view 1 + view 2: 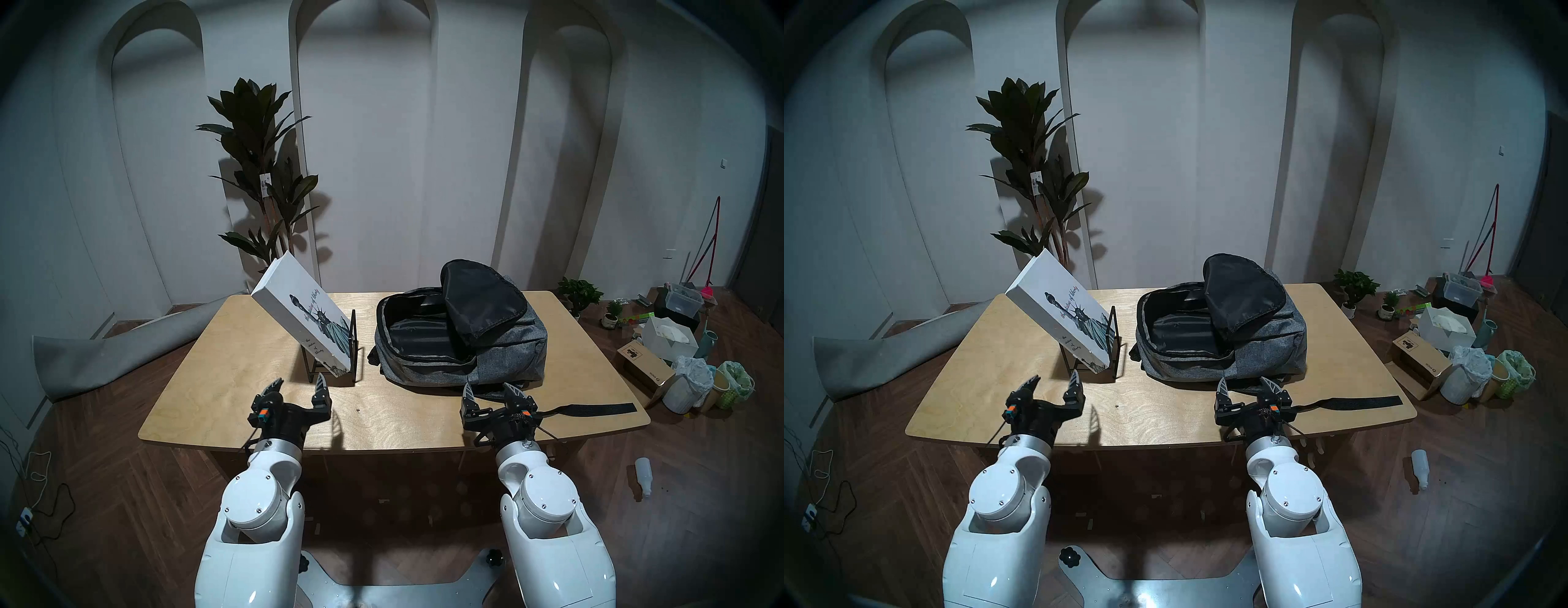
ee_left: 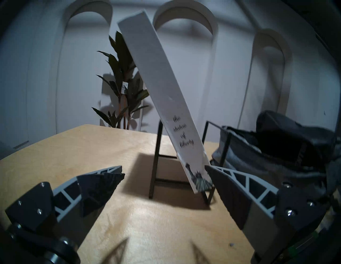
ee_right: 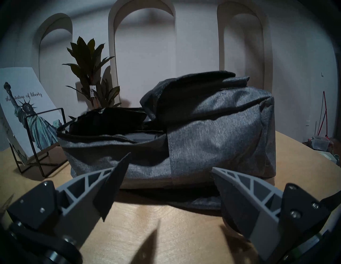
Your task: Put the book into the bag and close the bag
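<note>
Head stereo left shows a wooden table [image 1: 254,407] on which a grey backpack [image 1: 509,352] is laid flat on the right half, its main compartment unzipped and its black-lined flap [image 1: 481,301] folded back over the grey body. Only black lining is seen inside the compartment; no object can be made out in it. One black strap [image 1: 594,409] is stretched along the table's near right edge. Left of the bag, a black wire stand [image 1: 354,352] is set, and the white book [image 1: 297,314] is propped in it, tilted back to the left, its Statue of Liberty cover turned toward the bag. The left gripper [image 1: 299,384] is held just before the stand's near end, jaws spread and empty, apart from the book. The right gripper [image 1: 490,390] is held before the bag's near side, jaws likewise spread, nothing grasped.
</note>
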